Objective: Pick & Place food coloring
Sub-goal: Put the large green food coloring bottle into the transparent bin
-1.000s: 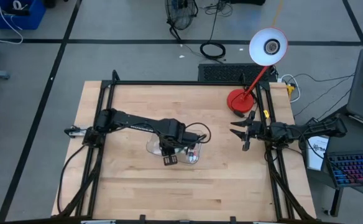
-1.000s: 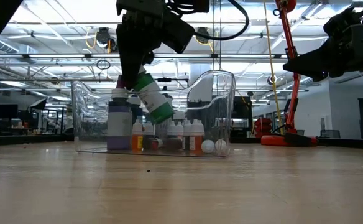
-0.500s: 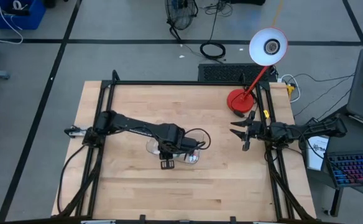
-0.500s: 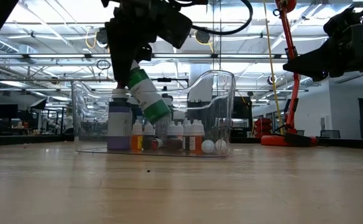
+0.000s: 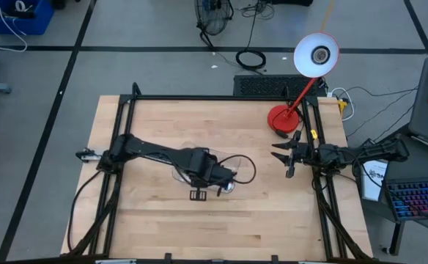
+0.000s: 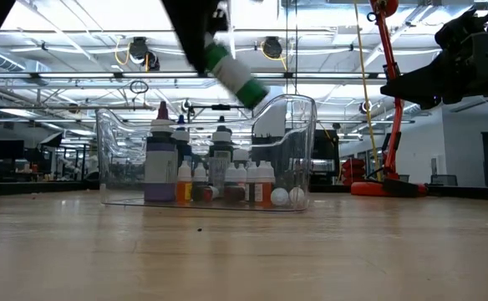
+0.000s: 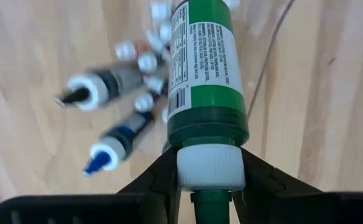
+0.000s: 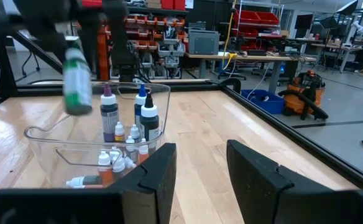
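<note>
Left claw (image 7: 209, 180) clamped on the white cap of a green food coloring bottle (image 7: 206, 81), fingers (image 7: 160, 180) pressed to either side of the cap, bottle body reaching forward past the fingertips. Held tilted in the air above the clear tray (image 6: 298, 150), higher than its rim, in the low view (image 6: 236, 73). Inside the tray, other food coloring bottles (image 6: 227, 180) standing upright: taller dark ones with pointed tips, small white-capped ones in front, a couple lying on their sides. Tray near the middle of the worktop (image 5: 163, 227). Right claw (image 5: 286, 155) parked well apart at the worktop's right edge beside the red lamp (image 5: 281, 117), fingers spread with nothing between them.
</note>
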Motion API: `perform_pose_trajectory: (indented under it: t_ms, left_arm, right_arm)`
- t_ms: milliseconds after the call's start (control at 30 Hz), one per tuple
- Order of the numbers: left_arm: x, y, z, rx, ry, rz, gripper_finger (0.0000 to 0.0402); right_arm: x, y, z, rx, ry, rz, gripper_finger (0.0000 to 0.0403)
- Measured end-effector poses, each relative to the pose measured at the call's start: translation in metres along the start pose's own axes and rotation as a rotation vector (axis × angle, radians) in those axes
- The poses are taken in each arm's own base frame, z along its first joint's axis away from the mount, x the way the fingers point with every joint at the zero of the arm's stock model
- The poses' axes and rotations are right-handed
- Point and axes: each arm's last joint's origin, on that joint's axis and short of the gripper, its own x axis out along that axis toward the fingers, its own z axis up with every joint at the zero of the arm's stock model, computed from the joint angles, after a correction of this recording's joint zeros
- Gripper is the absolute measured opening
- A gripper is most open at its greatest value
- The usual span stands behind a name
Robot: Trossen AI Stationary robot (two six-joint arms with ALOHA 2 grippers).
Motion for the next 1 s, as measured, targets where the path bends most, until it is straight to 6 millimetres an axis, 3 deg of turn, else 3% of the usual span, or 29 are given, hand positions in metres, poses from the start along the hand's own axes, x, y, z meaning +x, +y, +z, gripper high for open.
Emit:
perform_pose_trajectory:
  t_ms: [200,400,500,767,1000]
  left_arm:
    - [-0.039,-0.015,-0.001,0.102,-0.178,0.071,0.0109]
    - [-0.062,-0.021,-0.007,0.148,-0.379,0.151,0.0109]
    - [-0.059,-0.019,-0.013,0.144,-0.406,0.160,0.0109]
    - [-0.039,0.007,-0.051,0.067,-0.595,0.157,0.0109]
    - [-0.025,0.031,-0.075,0.016,-0.746,0.121,0.0109]
  right_arm:
    - [0.000,0.000,0.007,-0.020,-0.065,-0.001,0.0130]
    - [-0.002,0.003,0.020,0.178,-0.189,0.126,0.0130]
    - [-0.002,0.003,0.023,0.299,-0.218,0.156,0.0130]
    - [0.000,0.002,0.023,0.305,-0.216,0.096,0.0130]
    - [0.028,0.014,0.023,0.171,-0.163,0.062,0.0130]
